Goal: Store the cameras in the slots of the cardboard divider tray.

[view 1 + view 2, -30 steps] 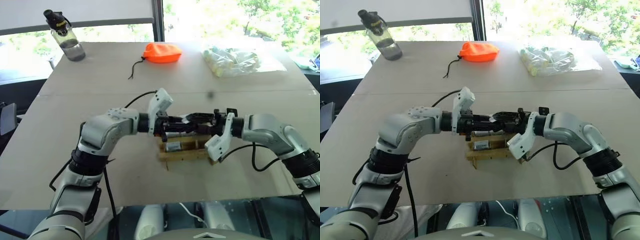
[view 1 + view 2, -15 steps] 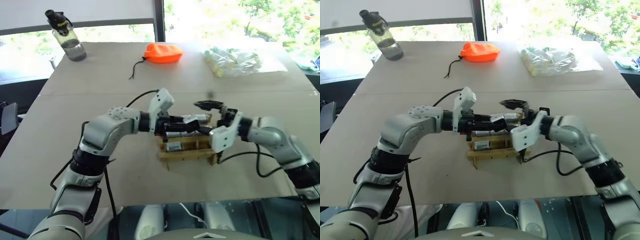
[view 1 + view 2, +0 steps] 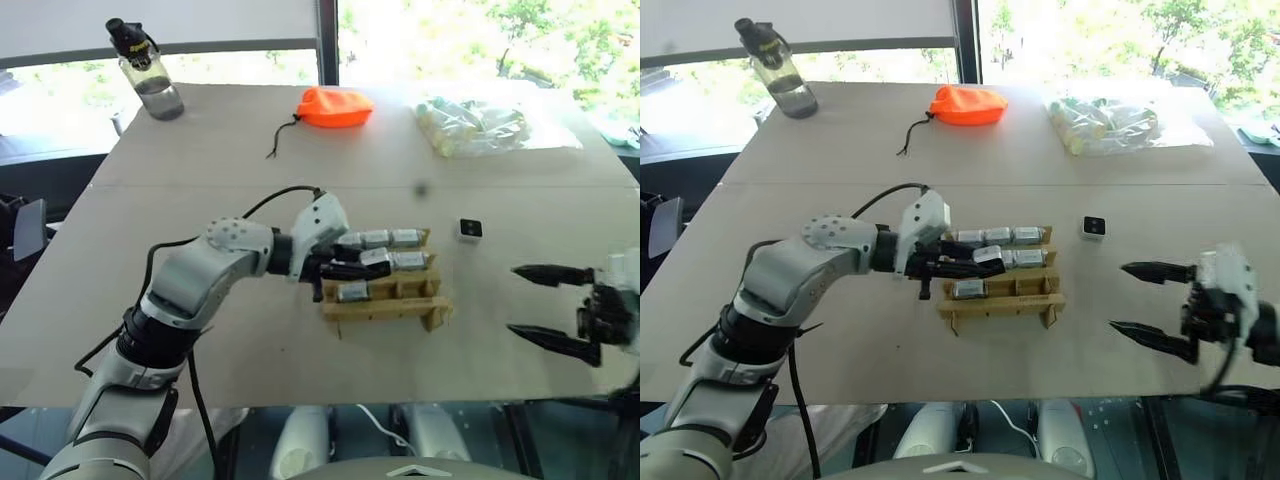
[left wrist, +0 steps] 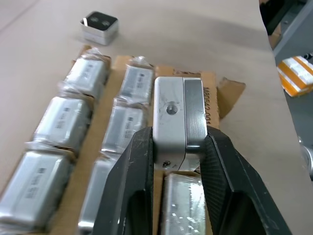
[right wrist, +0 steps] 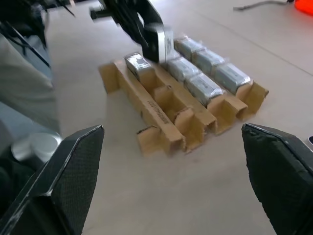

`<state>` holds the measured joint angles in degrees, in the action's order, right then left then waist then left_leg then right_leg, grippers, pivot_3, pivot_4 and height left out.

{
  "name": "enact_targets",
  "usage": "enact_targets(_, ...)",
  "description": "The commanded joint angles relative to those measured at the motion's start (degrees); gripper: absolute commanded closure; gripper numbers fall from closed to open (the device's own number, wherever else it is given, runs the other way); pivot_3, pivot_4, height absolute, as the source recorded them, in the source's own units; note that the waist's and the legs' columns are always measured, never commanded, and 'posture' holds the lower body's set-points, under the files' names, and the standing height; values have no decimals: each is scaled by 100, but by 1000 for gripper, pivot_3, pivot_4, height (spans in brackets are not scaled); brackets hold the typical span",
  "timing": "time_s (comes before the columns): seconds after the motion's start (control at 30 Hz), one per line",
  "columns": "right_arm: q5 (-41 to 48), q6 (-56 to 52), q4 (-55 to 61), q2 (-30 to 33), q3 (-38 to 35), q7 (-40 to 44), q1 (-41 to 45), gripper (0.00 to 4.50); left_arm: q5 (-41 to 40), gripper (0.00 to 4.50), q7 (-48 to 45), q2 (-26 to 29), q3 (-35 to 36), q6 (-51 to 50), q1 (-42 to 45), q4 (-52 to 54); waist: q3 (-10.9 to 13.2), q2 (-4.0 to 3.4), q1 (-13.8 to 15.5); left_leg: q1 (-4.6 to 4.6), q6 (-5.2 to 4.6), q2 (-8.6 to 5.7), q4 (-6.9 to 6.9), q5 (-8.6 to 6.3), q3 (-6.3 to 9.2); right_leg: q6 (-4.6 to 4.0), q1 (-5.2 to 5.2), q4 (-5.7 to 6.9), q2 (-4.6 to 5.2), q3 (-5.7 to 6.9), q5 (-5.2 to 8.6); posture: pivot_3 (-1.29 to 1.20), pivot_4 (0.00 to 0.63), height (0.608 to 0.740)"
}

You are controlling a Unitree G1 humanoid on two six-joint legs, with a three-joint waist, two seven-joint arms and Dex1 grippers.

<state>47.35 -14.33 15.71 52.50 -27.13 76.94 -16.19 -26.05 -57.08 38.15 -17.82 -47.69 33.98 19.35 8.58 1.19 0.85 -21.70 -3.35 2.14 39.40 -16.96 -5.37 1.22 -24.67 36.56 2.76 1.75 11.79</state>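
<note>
Silver camera (image 4: 171,117) clamped in my left pincer (image 4: 178,161) over the cardboard divider tray (image 3: 385,305).
Right pincer (image 3: 545,308) wide, empty — head view adds a loose camera (image 3: 470,229) on the worktop (image 3: 300,370).

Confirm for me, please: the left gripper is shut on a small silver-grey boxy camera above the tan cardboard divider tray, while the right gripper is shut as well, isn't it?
Not quite. The left gripper is indeed shut on a small silver-grey boxy camera above the tan cardboard divider tray, but the right gripper is open, its black fingers spread wide apart and empty, as the left eye view shows.
</note>
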Motion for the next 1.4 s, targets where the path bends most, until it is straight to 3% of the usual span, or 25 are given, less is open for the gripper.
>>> enact_targets(0.03, 263, -56, -27, -32, -483, 560, -284, 45, 177, 3744, 192, -33, -123, -59, 97, 265, 0, 0, 0, 0, 0, 0, -1, 0, 1, 0, 0, 0, 0, -1, 0, 0, 150, 740)
enact_targets(0.33, 171, 186, -334, -139, -841, 1236, -428, 45, 394, 3744, 468, -181, -409, -214, 91, 340, -1, -3, -1, -2, 0, 0, -3, 0, 13, -4, -1, 0, -4, 5, -2, 0, 150, 740)
enact_targets(1.1, -101, 432, -419, -351, -805, 1159, -289, 45, 896, 3744, 234, 43, -958, 14, 231, 428, -1, -3, 0, -2, 1, 0, -3, 0, 18, -5, 0, 1, -4, 9, -2, 0, 150, 740)
enact_targets(1.13, -120, 449, -421, -357, -811, 1148, -295, 0, 883, 2725, 218, 28, -931, 43, 227, 428, -1, -3, 0, -2, 1, 0, -3, 0, 17, -5, 0, 1, -4, 8, -2, 0, 150, 740)
enact_targets(1.23, -289, 534, -478, -361, -803, 994, -284, 0, 920, 1953, 249, -23, -849, 116, 232, 386, -1, -3, 3, -3, 1, -1, -3, 0, 18, -5, 0, 0, -3, 9, -2, 0, 150, 740)
enact_targets(1.37, -482, 663, -625, -350, -692, 921, -119, 0, 911, 82, 261, -22, -664, 187, 238, 270, -1, -3, 4, -3, 1, -2, -2, 1, 17, -4, 0, 0, -3, 8, -2, 0, 150, 740)
enact_targets(1.4, -499, 622, -629, -345, -646, 857, -53, 0, 816, 82, 235, -36, -499, 233, 240, 218, -1, -3, 3, -2, 1, -2, -1, 1, 17, -3, 0, 1, -3, 8, -1, 0, 150, 740)
